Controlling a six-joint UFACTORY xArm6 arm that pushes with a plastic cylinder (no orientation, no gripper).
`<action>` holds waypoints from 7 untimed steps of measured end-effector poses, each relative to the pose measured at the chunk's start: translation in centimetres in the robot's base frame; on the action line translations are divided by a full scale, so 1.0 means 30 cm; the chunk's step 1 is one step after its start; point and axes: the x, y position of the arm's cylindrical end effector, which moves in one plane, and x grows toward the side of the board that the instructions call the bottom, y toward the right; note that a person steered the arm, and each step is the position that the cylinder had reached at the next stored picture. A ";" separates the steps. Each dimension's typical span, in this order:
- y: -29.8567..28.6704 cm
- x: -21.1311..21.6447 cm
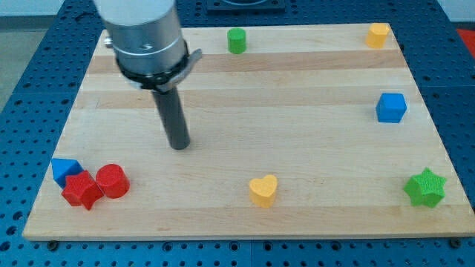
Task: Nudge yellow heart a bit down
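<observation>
1. The yellow heart (263, 190) lies near the bottom edge of the wooden board (245, 89), a little to the right of the middle of that edge. It stands free, with no other block touching it.

2. I judge it to be a small, light, stiff plastic piece. It probably slides easily on the smooth wood, so a short, slow push should be enough. It is not fragile, but it can turn if it is pushed off its centre.

3. There is no claw on this arm, so nothing can open, close or hold; the arm ends in a dark rod only. My tip (179, 146) rests on the board, up and to the left of the heart, well apart from it and touching no block.

4. The best contact place, in my judgement, is the upper side of the heart, at the notch between the two lobes, so the force goes straight toward the bottom edge. The edge is near, so too long a push could send the heart off the board.

5. Farther out: a blue block (64, 170), a red star (81, 190) and a red cylinder (113, 180) sit together at the bottom left corner. A green star (425, 188) is near the bottom right corner, a blue cube (391, 107) near the right edge, a yellow block (378, 34) at the top right corner, and a green cylinder (236, 40) at the top edge.
</observation>
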 end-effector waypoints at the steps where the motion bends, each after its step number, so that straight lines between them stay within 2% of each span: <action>1: 0.116 -0.024; 2: 0.158 -0.031; 5: 0.482 -0.036; 7: 0.517 0.076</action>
